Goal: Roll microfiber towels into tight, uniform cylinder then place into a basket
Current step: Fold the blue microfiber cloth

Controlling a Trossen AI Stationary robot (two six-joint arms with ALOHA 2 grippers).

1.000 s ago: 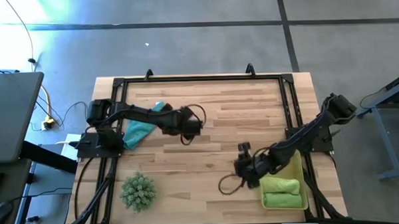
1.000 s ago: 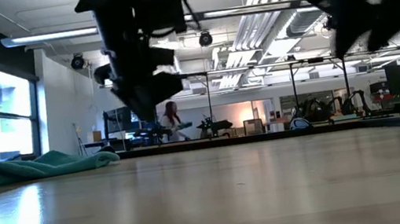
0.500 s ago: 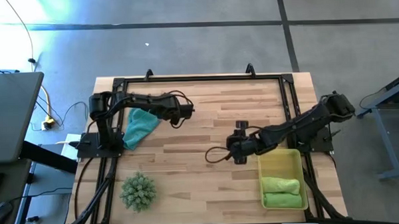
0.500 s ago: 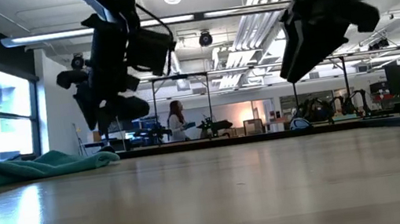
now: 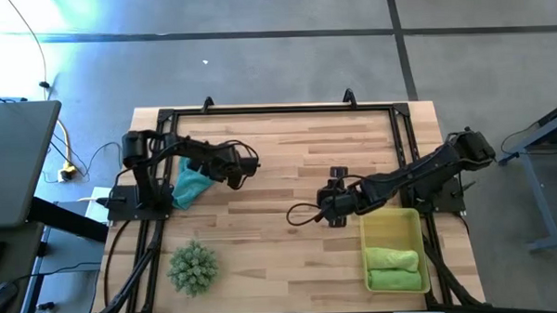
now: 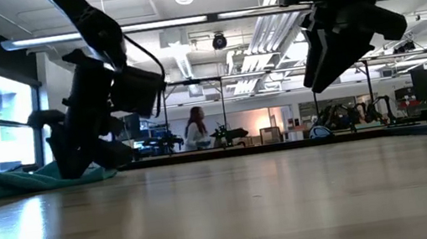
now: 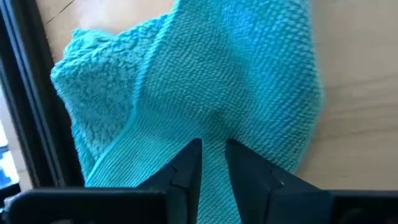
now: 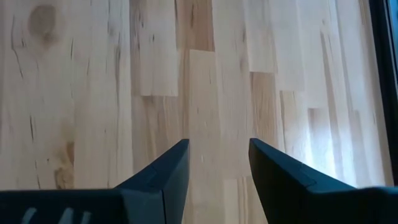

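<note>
The desk (image 5: 289, 184) is pale butcher-block wood, its planks running side to side, with a dark metal frame along its edges. At its front edge a spiky green plant ball (image 5: 191, 267) sits on the left, and the translucent yellow basket (image 5: 392, 229) stands on the right with two rolled green towels (image 5: 394, 268) lying in its near end. Just beside the basket's far left corner, the right claw (image 5: 330, 203) hangs over bare wood, its fingers spread apart with nothing between them. Farther back on the left, the left claw (image 7: 213, 149) is down on the loose teal towel (image 5: 192, 181), which lies crumpled against the frame; the fingers stand a narrow gap apart with their tips on the cloth, and I cannot tell whether they pinch it. Beyond the desk, the low view shows a large open room with ceiling lights, ducts, windows at left and a person (image 6: 196, 129) far off. Grey floor surrounds the desk.
</note>
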